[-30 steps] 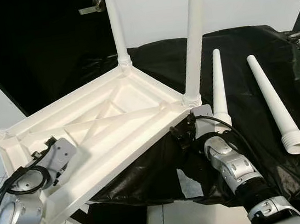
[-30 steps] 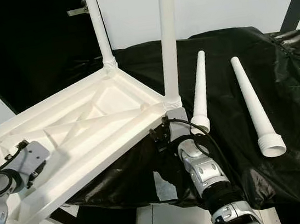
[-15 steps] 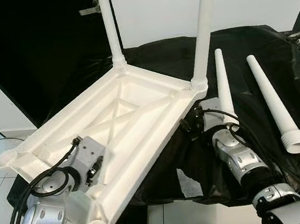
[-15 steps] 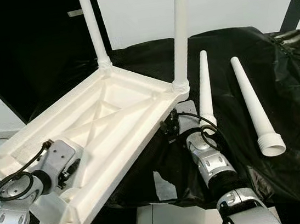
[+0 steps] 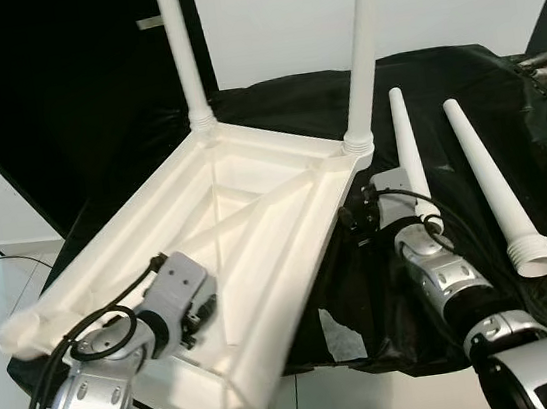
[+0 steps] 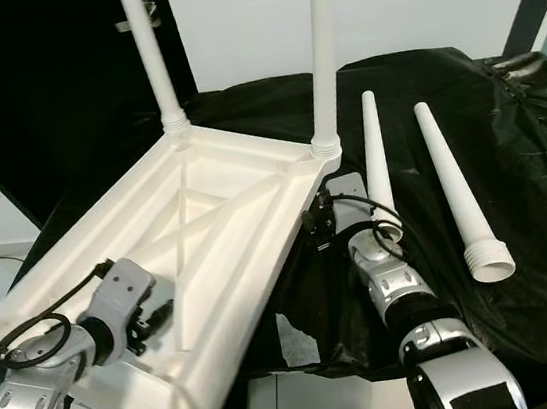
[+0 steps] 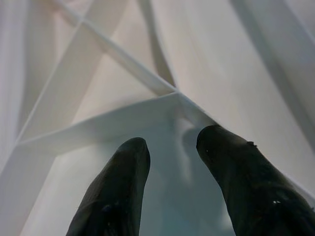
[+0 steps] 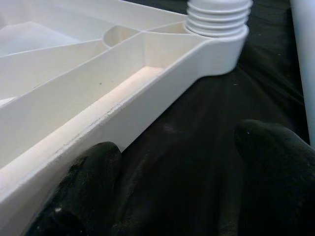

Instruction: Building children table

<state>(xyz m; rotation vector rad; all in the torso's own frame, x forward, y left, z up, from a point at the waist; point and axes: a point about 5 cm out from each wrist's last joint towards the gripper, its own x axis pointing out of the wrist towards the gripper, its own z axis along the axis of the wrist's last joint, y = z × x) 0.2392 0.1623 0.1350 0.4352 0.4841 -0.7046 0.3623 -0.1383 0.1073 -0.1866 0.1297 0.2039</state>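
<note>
Left hand: fingers parted, over ribbed underside of the tabletop, gripping nothing.
Right hand: fingers apart, empty, beside tabletop's rim.
Tabletop: upside-down, tilted, two legs screwed in.
Loose legs: on black cloth.

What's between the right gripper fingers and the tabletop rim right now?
Only bare black cloth between the right gripper and the tabletop rim, seen in the right wrist view; one finger sits close against the rim.

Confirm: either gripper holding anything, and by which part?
Neither is holding anything. Left gripper is open inside the upturned tabletop's ribbed underside; right gripper open at its side rim, touching it.
</note>
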